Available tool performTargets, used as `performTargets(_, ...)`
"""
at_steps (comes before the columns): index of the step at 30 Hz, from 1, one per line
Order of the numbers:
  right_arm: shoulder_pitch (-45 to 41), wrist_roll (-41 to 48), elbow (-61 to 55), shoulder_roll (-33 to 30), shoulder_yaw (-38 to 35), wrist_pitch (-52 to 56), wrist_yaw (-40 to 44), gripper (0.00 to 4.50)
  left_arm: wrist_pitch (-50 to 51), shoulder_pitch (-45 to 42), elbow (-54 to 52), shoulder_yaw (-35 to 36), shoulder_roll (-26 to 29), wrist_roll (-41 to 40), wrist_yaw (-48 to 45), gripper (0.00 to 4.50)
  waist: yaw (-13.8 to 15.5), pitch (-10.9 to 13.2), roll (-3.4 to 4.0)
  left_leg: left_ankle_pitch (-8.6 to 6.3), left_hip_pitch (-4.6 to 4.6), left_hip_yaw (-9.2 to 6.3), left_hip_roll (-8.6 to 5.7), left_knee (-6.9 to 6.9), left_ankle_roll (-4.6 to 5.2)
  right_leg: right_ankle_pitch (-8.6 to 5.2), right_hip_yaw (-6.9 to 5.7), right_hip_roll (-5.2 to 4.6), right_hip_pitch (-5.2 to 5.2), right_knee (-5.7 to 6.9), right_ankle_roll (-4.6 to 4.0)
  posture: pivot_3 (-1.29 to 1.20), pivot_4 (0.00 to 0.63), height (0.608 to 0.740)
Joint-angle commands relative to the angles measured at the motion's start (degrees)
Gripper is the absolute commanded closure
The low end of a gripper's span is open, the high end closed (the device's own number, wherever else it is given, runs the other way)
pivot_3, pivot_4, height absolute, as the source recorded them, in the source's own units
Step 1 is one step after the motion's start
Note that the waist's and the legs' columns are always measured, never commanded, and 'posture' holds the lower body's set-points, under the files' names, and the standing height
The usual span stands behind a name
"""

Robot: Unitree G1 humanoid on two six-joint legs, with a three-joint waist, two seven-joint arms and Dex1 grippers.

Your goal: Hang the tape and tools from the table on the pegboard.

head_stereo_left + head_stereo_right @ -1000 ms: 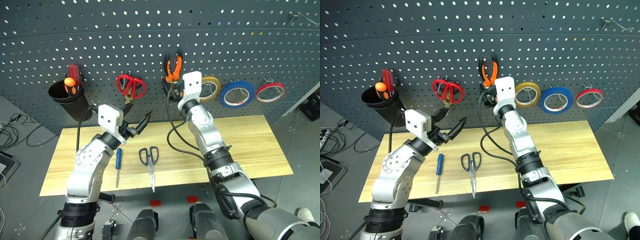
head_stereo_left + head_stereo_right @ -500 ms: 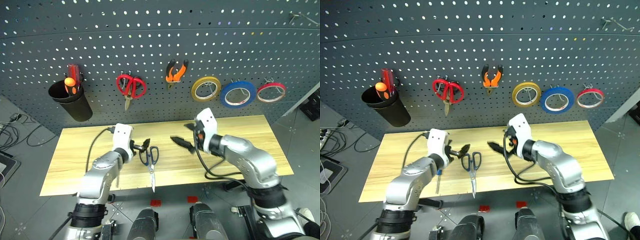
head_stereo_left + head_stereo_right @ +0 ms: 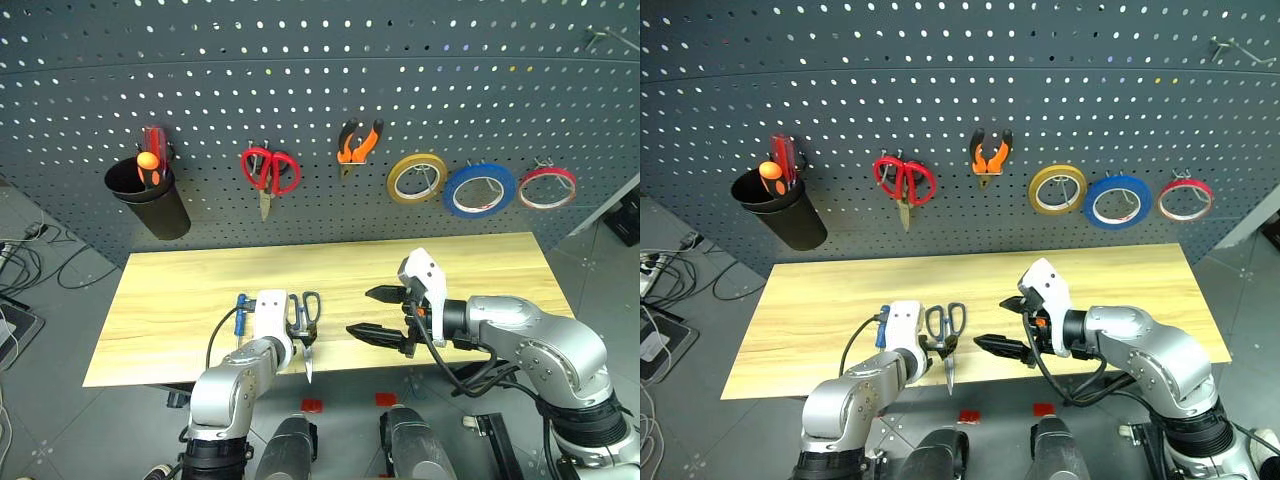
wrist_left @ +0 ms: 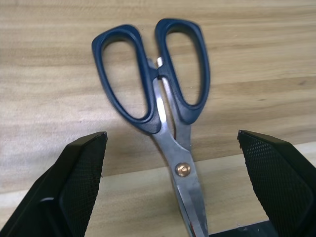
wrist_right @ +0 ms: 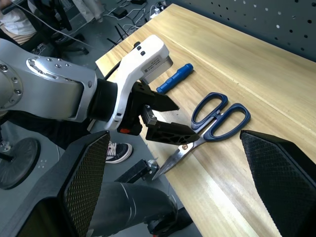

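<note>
My left gripper [image 4: 170, 185] hangs with both fingers spread wide, straddling the dark-blue-handled steel scissors [image 4: 163, 103] without touching them. They lie flat near the front edge of the light wooden plank table [image 3: 180, 280]. My right gripper [image 3: 382, 313] is also spread, empty, beside them. Risk: the thin blades sit flat with their tips already past the edge, so closing may skate over them or nudge the scissors off the table.

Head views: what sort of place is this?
Likely a workshop or lab tool station: a pegboard hung with red scissors and tape rolls, above a wooden table.
</note>
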Motion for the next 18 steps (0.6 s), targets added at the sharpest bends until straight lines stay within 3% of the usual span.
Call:
performTargets(1, -0.02, 2.19, -2.05, -0.16, -1.71, 0.22, -0.46, 0.00, 0.34, -1.88, 2.59, 0.98, -1.26, 0.52, 0.98, 0.03, 0.02, 0.01, -0.02, 0.00, 0.01, 0.00, 0.00, 0.00, 0.00, 0.00, -0.01, 0.00, 0.01, 0.00, 0.00, -0.05, 0.243, 0.740)
performTargets(16, 0.62, 8.39, -2.03, -0.27, -5.13, 4.18, -2.28, 0.00, 0.27, -6.85, 14.15, 1.86, -5.55, 1.85, 3.33, 0.03, 0.03, 0.08, -0.09, 0.00, 0.14, -0.06, 0.00, -0.01, 0.01, 0.00, -0.07, 0.00, 0.22, -0.08, 0.00, -0.07, 0.258, 0.740)
performTargets(18, 0.61, 9.41, -1.88, 0.01, -5.90, 5.04, -2.80, 0.00, 0.45, -7.31, 15.23, 2.84, -6.51, 1.76, 4.01, 0.55, 0.03, 0.09, -0.09, -0.01, 0.18, -0.08, -0.01, -0.01, 0.01, 0.00, -0.08, -0.01, 0.28, -0.11, 0.00, -0.07, 0.260, 0.740)
